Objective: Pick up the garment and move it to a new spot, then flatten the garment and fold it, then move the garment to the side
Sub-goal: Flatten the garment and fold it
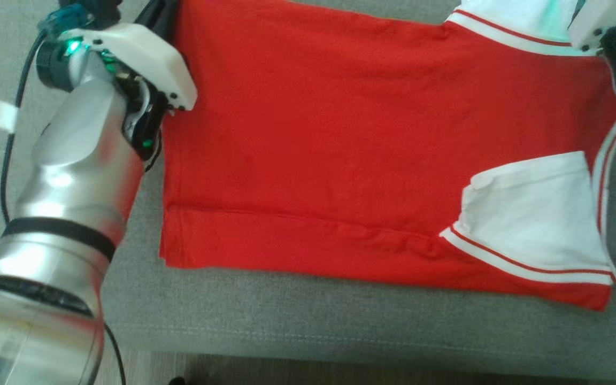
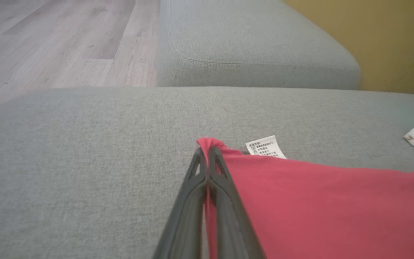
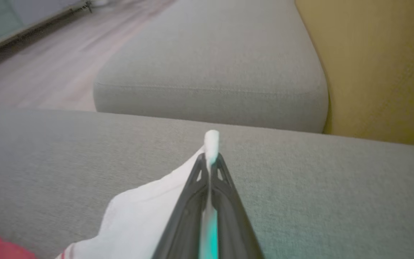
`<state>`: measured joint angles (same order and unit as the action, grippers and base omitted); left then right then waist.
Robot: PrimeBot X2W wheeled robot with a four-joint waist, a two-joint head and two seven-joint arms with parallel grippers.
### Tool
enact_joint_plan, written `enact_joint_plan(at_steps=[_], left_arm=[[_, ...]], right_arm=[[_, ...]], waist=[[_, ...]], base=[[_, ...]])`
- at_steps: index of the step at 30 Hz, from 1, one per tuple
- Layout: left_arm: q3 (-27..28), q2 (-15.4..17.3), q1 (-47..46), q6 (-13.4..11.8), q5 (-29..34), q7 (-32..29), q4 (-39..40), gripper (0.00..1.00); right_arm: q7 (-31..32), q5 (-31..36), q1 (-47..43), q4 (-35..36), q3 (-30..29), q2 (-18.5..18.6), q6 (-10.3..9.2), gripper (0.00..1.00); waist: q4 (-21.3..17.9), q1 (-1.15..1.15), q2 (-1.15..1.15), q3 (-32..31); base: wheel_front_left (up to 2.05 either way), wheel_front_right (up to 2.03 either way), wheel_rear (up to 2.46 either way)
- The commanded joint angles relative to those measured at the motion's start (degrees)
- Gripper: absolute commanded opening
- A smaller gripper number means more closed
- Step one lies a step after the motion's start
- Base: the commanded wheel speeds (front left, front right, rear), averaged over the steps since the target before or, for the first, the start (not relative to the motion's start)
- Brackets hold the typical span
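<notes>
Grey sofa cushion [image 1: 340, 321]: we list it as the bearing surface. Garment [image 1: 313, 133], red with white sleeves: partly folded on that cushion. Left gripper [image 2: 206, 151]: fingers pressed together on a red corner of the garment at its far edge. Right gripper [image 3: 210, 158]: likewise clamped, on white cloth at the opposite far corner. Care label [image 2: 265, 146]: beside the left pinch. We judge the fold is in hand; next, both corners want lifting evenly toward the near hem.
</notes>
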<state>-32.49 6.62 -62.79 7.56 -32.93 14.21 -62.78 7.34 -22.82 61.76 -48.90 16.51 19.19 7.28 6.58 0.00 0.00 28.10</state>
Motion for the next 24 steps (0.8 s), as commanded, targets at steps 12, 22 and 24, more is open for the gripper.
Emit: enact_joint_plan(at_steps=[12, 22, 24], left_arm=[[2.07, 8.48, 9.32, -0.1, -2.42, 0.76, 12.85, 0.0], [5.38, 12.68, 25.78, -3.03, -2.88, 0.78, 30.17, 0.0], [5.31, 13.44, 29.2, -3.58, -3.15, 0.77, 33.38, 0.0]], right_arm=[[-2.23, -6.41, -20.94, 23.34, -0.98, 5.25, 0.21, 0.0], [3.3, -8.41, -45.15, 41.02, -11.05, -0.53, 0.21, 0.0], [4.61, -8.24, -48.3, 43.62, -12.77, -2.03, 0.21, 0.0]], waist=[[-2.24, 0.0, 0.0, -5.08], [-4.11, 0.0, 0.0, -8.05], [-4.27, 0.0, 0.0, -8.29]], base=[[0.0, 0.0, 0.0], [0.0, 0.0, 0.0], [0.0, 0.0, 0.0]])
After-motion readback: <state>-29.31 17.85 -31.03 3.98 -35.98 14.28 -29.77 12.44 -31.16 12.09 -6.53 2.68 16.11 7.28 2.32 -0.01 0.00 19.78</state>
